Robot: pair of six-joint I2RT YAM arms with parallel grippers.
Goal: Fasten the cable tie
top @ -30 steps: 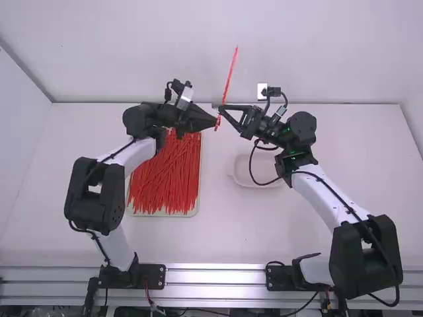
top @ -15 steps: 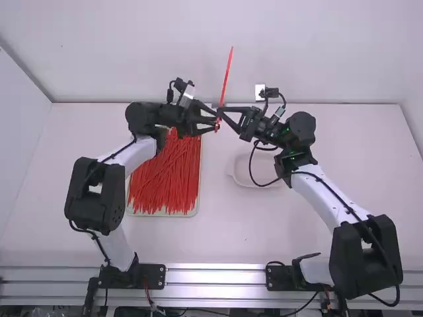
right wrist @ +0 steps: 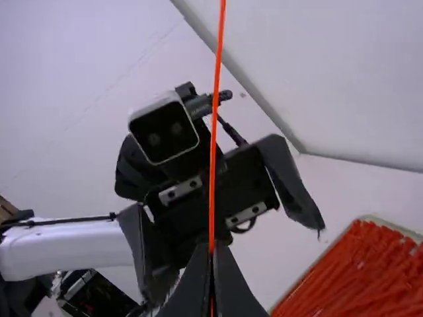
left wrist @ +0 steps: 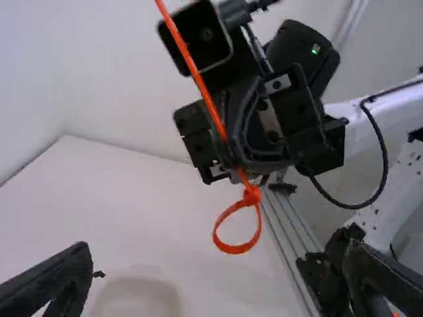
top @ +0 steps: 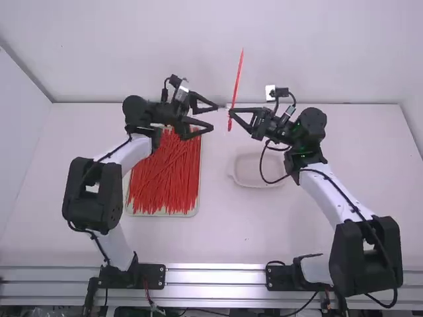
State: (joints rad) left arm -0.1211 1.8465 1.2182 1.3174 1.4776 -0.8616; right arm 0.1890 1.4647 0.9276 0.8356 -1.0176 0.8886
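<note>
- Right gripper (top: 230,119): both fingers are pressed together on the cable tie (top: 236,78), pinching it just above its head.
- Cable tie: red, held in the air over the far part of the table (top: 370,152), between the two grippers. Its long tail stands nearly upright above the right gripper, leaning slightly to the right at the top.
- Loop (left wrist: 238,228): in the left wrist view the tail passes through the head. The small closed loop hangs below the right gripper's fingertips.
- Left gripper (top: 211,119): its fingers (top: 201,104) are spread wide and hold nothing. The fingertips face the right gripper and sit near the cable tie without touching it.
- Arms: the left arm and the right arm both reach toward the far middle of the table, with the grippers pointed at each other.
- Heap (top: 165,175): a heap of red ties lies on a flat tray (top: 173,214) on the left half of the table, beneath the left arm.
- Dish (top: 236,178): a shallow white dish rests on the table near the tray's right side, apart from it, beneath the right arm.
</note>
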